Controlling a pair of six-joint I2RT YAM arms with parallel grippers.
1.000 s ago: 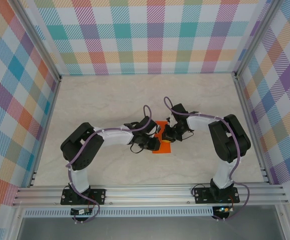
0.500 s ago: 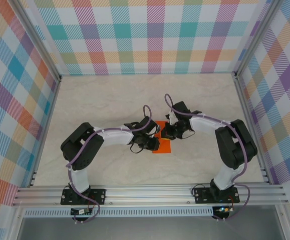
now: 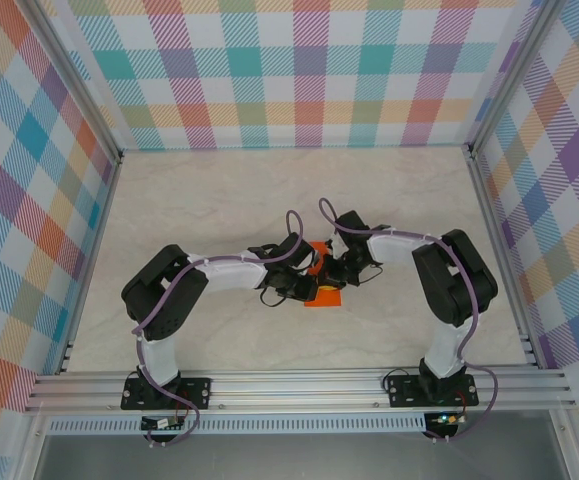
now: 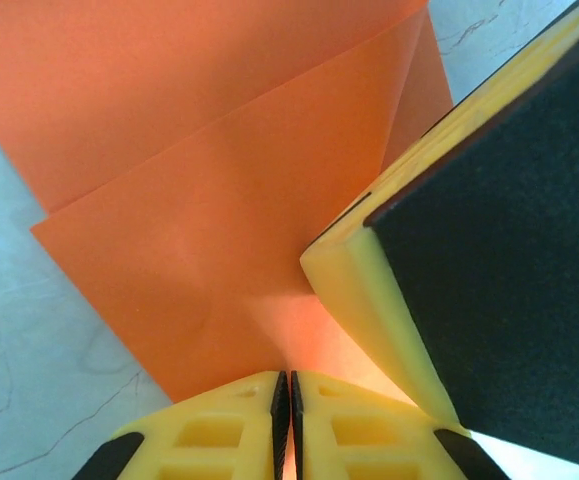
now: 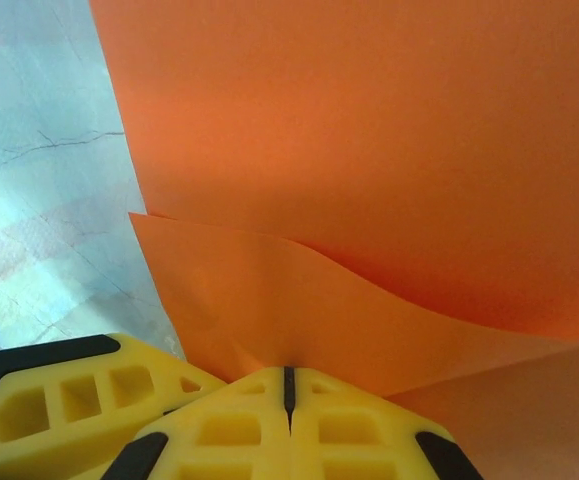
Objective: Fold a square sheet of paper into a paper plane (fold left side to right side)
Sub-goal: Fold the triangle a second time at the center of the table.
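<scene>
The square sheet of paper [image 3: 324,297] is bright orange and lies at the table's middle, in layers with one flap lifted. In the left wrist view the paper [image 4: 219,200] shows a diagonal creased flap. My left gripper [image 4: 289,385] is shut on its near edge. My right gripper's yellow finger [image 4: 354,300] presses in from the right. In the right wrist view my right gripper [image 5: 289,385] is shut on a curved upper layer of the paper [image 5: 369,150]. From above, the left gripper [image 3: 307,286] and right gripper [image 3: 331,274] meet over the sheet. A paper plane is out of view.
The pale marble tabletop [image 3: 219,200] is walled by checked panels [image 3: 299,70] at the back and sides. An aluminium rail [image 3: 299,385] runs along the near edge, where both arm bases are bolted.
The right gripper has shifted slightly left and nearer, closer to the left gripper, and covers more of the orange sheet. The left arm has stayed in place.
</scene>
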